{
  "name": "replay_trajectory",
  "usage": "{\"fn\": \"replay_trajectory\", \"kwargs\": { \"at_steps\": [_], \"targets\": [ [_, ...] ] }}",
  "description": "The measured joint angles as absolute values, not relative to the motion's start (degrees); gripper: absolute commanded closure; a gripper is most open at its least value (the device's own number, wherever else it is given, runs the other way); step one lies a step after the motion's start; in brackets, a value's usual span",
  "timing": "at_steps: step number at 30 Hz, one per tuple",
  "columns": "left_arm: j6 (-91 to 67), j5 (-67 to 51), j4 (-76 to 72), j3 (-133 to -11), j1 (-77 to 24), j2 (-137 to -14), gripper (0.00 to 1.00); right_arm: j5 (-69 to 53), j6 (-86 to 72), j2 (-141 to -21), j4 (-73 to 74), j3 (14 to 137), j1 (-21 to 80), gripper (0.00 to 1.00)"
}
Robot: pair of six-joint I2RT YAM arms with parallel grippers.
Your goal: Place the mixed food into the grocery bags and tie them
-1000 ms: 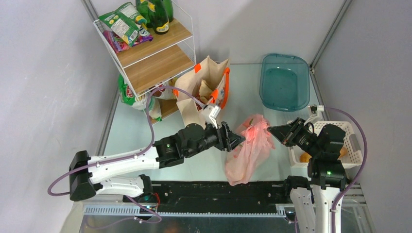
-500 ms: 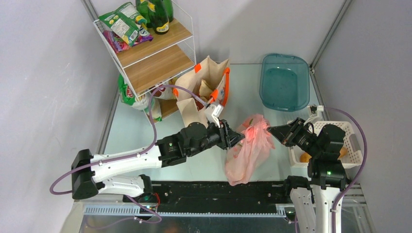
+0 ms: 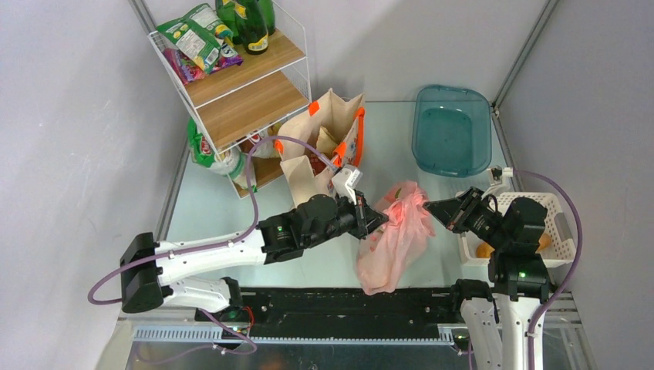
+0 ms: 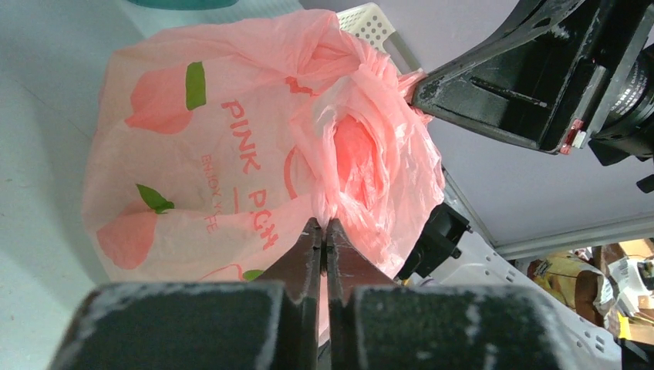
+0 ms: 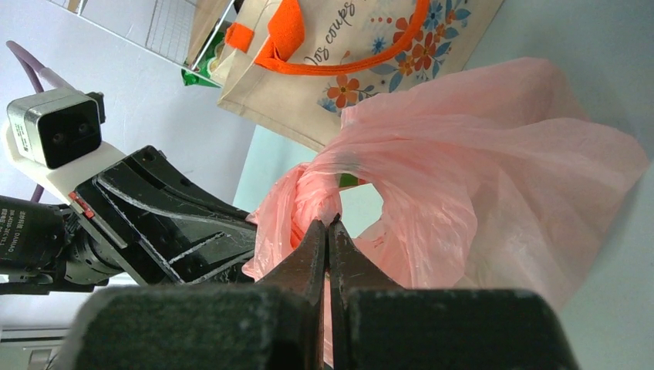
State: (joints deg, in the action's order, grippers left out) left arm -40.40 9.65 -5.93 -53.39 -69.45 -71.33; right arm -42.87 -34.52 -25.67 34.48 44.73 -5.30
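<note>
Arms stretch inward toward each other, my left pincer [image 4: 325, 228] and right pincer [image 5: 327, 225] each clamped on gathered film of the pink bag [image 3: 389, 250], which sags between them toward the counter [image 3: 208, 212]; the film hides its contents, perhaps something reddish.

Left arm [image 3: 216, 250] and right arm [image 3: 513, 258] are both showing white lower links, black upper housings, green status lights. Purple cables [image 3: 572, 216] are looping off each; left gripper [image 4: 325, 225] and right gripper [image 5: 327, 223] are showing black fingers [image 4: 302, 258], edges scuffed grey.
</note>
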Motion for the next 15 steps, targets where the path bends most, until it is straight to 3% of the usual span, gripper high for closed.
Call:
{"fn": "replay_trajectory", "kwargs": {
  "at_steps": [6,15],
  "targets": [
    [-39.86,11.38,-5.87,-53.39,-69.45,-70.94,1.00,-39.81,-34.24,-25.67,35.79,45.15,-4.99,1.00],
    [-36.93,17.23,-3.03,-53.39,-69.47,-70.28,1.00,-23.40,-28.77,-26.22,42.54,53.17,3.22,1.00]
  ]
}}
